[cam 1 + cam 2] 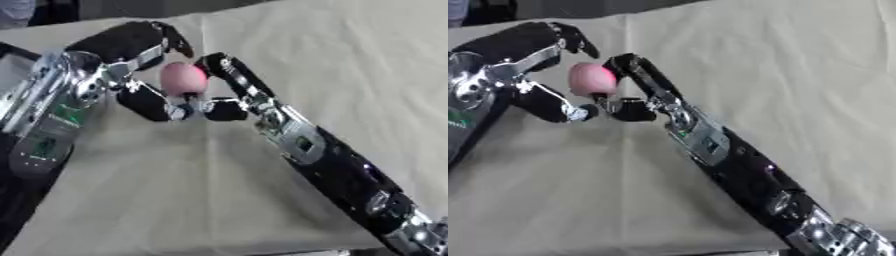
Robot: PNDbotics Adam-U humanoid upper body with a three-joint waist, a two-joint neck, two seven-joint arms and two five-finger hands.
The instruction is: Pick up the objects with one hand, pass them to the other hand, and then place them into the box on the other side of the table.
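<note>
1. A small pink ball (183, 78), round a bit like an egg, is up in the air above the worktop (350, 60), near the far left part of it. It sits between the two robot hands.
2. The left hand (131, 47) comes in from the left. Its fingers (171, 37) bend over the top of the ball and its thumb sits under it, so the ball looks tucked inside.
3. The right hand (636, 82) reaches up from the lower right. One long finger rests against the right side of the ball and a shorter part sits just below it. It seems to pinch the ball.
4. Only the right hand holds the ball, with the left open around it, so I think this is the pass from one hand to the other. I cannot tell which hand is giving.
5. The ball looks smooth and light. I guess it could slip out, since it is round with no edge to hook on. I cannot tell if it is soft or hard.
6. The best place to hold it is around the fat middle, fingers on one side and thumb on the other.
7. One hand should not let go until the other has it, or the ball may drop and roll off.
8. I see no box here.
9. A pale wrinkly cloth covers the worktop.
</note>
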